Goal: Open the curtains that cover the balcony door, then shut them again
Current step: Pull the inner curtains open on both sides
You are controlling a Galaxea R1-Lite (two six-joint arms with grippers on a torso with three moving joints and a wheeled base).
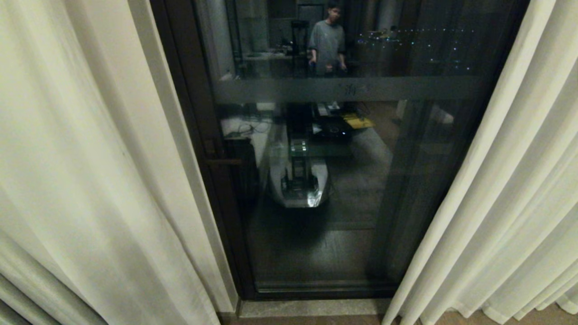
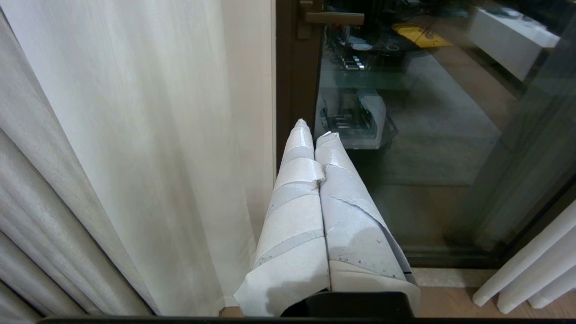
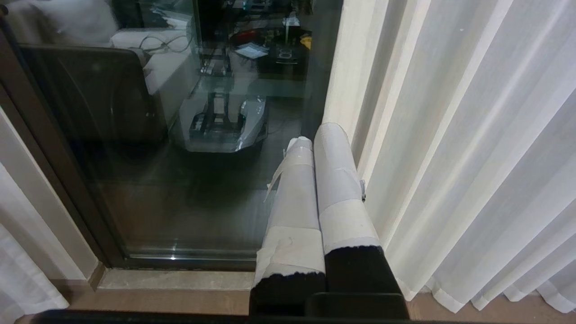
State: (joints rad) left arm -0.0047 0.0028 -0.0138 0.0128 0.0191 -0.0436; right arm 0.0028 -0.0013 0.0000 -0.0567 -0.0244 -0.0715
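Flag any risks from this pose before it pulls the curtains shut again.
1. Both the left gripper and the right gripper are shut on nothing; each must open to catch fabric, and the tape-wrapped fingers may slip on it.
2. The curtains pool on the floor; a hem could snag.
3. The left gripper sits near the balcony door frame and handle; a sweep might clip them.

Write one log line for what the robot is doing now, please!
curtains: pulled to both sides | balcony door: uncovered | left tool: shut, empty, near left curtain | right tool: shut, empty, beside right curtain
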